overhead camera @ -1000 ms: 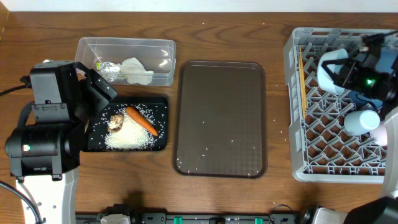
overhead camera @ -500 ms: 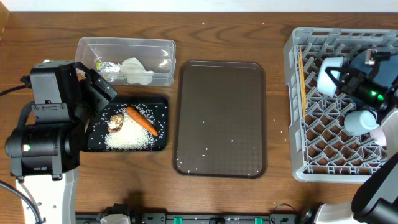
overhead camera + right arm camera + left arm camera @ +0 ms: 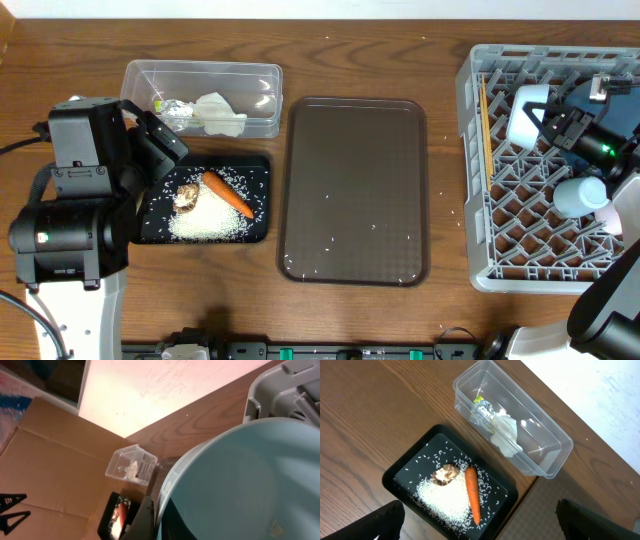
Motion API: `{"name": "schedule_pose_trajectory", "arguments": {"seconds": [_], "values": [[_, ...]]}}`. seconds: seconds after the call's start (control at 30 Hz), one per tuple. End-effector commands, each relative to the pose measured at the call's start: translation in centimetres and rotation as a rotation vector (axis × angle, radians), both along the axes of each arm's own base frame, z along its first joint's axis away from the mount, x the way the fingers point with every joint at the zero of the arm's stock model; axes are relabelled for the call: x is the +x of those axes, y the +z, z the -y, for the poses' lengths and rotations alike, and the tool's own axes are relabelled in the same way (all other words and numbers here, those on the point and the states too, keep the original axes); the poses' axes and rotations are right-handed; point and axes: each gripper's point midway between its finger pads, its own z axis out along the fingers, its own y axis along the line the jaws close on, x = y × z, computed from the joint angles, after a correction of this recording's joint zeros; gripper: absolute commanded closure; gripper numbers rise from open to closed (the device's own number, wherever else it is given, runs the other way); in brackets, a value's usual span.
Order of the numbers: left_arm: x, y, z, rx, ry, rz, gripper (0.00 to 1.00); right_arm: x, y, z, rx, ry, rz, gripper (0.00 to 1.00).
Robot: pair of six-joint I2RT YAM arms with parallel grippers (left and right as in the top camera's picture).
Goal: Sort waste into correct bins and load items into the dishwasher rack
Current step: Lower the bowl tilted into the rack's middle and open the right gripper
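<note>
pinching the light-blue cup by its thin rim, my right gripper is clenched tight over the far rows of the dishwasher rack. the cup looks light, stiff and slick. i'd judge a rim pinch lets it swivel, so slow moves suit it. my left gripper hangs spread wide, empty, above the black tray. my own arm hides the cup's base — whether it touches the pegs, i can't tell.

wooden table; cardboard box
</note>
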Motion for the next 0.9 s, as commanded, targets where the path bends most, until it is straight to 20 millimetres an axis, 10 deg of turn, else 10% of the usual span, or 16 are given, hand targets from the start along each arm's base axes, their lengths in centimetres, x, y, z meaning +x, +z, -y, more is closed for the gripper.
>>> {"name": "schedule_pose_trajectory", "arguments": {"seconds": [0.0,0.87], "values": [[0.0,0.0,-0.2,0.01,0.01,-0.003,0.02,-0.1,-0.9,-0.2,0.043,0.005,-0.042,0.99],[0.0,0.0,-0.2,0.01,0.01,-0.003,0.02,-0.1,-4.1,2.9,0.083,-0.094,-0.141,0.99]]}}
